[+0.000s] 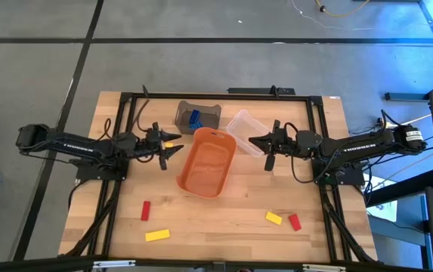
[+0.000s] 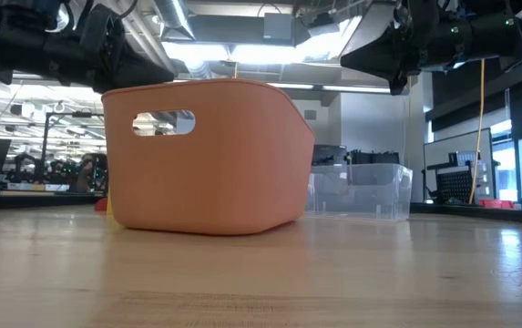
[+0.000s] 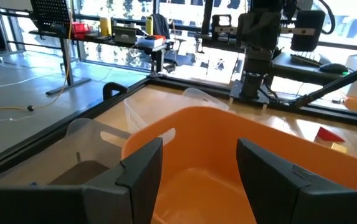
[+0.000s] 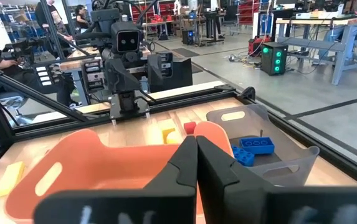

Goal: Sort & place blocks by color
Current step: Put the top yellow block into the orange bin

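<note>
Left gripper (image 1: 177,149) released beside orange plastic tub (image 1: 207,162); right gripper (image 1: 251,140) clenched, empty, over clear bin (image 1: 245,128). Red and yellow blocks (image 1: 146,211) scattered on wooden tabletop (image 1: 224,219).

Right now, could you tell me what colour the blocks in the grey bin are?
Blue blocks; right wrist view.
</note>
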`<state>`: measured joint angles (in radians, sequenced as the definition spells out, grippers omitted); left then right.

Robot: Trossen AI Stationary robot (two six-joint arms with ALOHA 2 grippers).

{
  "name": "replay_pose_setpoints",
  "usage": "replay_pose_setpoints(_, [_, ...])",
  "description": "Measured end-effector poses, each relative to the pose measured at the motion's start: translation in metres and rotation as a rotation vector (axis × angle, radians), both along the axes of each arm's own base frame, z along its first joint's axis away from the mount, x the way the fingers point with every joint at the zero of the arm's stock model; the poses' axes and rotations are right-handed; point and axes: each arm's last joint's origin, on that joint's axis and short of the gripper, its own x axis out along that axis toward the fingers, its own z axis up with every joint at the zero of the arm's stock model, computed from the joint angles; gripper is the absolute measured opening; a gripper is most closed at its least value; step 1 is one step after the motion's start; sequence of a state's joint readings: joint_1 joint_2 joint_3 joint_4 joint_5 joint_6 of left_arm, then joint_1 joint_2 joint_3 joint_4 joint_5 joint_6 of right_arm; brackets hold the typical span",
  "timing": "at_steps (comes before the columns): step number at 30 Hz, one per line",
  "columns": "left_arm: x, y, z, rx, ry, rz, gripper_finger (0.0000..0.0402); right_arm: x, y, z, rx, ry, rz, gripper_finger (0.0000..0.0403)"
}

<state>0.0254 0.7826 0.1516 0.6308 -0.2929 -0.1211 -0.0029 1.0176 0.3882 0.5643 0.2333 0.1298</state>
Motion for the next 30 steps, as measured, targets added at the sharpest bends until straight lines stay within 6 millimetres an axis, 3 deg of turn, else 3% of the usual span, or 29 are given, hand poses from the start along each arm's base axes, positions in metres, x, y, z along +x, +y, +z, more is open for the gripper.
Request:
replay_pose_setpoints(8, [-0.006,-0.001,-0.008,0.043,0.128,-0.022,0.0196,0.000,0.000,-0.001,-0.007,0.015,0.001,0.0000])
replay_pose_setpoints(13, [-0.014,0.002,-0.022,-0.051,0.256,0.084,0.0196,0.000,0.000,-0.002,-0.013,0.023,-0.002,0.0000])
replay_pose_setpoints(20, [-0.016,0.004,-0.028,-0.122,0.294,0.124,0.0197,-0.001,-0.007,-0.001,-0.018,0.021,-0.041,0.0000])
replay_pose_setpoints(30, [-0.018,0.005,-0.031,-0.176,0.300,0.163,0.0243,-0.001,-0.009,-0.001,-0.007,0.018,-0.049,0.0000])
